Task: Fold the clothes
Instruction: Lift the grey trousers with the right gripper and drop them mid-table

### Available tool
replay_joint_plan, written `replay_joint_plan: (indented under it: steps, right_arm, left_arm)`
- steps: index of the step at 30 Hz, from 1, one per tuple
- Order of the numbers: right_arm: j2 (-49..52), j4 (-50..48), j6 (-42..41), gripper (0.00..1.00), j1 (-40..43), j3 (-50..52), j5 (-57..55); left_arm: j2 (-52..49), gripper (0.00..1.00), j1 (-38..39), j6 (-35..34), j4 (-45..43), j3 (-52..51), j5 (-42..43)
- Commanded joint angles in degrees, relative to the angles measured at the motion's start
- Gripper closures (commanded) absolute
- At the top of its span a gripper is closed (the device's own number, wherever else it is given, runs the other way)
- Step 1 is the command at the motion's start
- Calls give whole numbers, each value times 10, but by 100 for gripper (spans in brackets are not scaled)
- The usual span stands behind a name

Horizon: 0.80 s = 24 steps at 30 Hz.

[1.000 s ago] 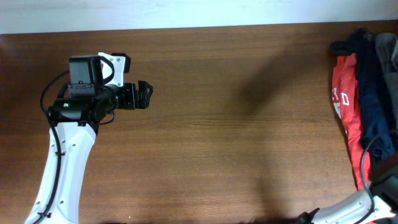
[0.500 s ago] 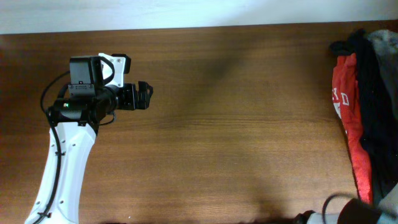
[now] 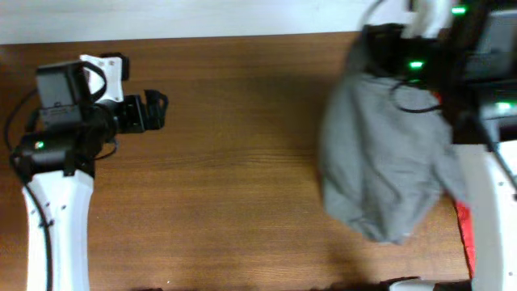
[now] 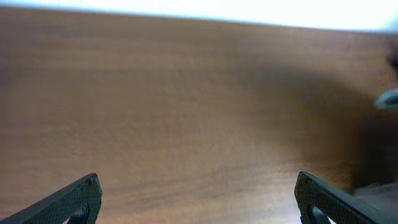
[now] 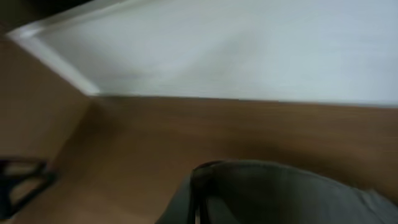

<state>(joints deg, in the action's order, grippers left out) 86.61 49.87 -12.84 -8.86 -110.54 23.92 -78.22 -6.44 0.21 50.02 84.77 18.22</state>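
Left wrist view: the left gripper stands wide open. Its two black fingertips sit far apart at the bottom corners, with only bare wood between them and nothing held. Beyond them runs the brown wooden table. At the far right edge a small pale grey patch shows over a dark shadow; it is probably the edge of the cloth, though it is too blurred to be sure. From overhead this gripper is over the left part of the table near the back edge, pointing right, on its white arm, which comes up from the front-left corner.

The right gripper is closed, a dark blur near the table's back edge on the right side. From it hangs the pair of plain grey-olive cotton shorts, bunched into one loose, rounded mass. The shorts are gathered at the top under the gripper and widen toward the front, covering much of the right part of the table. Whether their lower end touches the wood cannot be told. In the right wrist view the grey cloth fills the bottom of the picture just below the camera, with a dark fold at its left, and the fingers themselves are hidden. To the right of the shorts, beside the right arm, a narrow strip of a red garment shows. A white wall runs behind the table.
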Motion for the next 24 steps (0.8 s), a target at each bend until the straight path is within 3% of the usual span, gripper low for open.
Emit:
replay_joint_plan:
  steps: [1, 8, 11, 18, 24]
  right_arm:
    - [-14, -55, 55, 96, -90, -12, 62]
    - [-14, -243, 69, 96, -231, -12, 123]
    - [-14, -256, 69, 96, -240, -12, 96]
    - [-19, -183, 69, 96, -130, -12, -9]
    - [-12, -110, 84, 96, -15, -12, -7]
  left_arm:
    - [25, 1, -5, -4, 0, 12, 4]
    - [35, 1, -5, -4, 3, 12, -35]
    - [36, 1, -5, -4, 3, 12, -35]
    - [36, 1, -5, -4, 4, 12, -60]
    - [36, 1, -5, -4, 2, 12, -60]
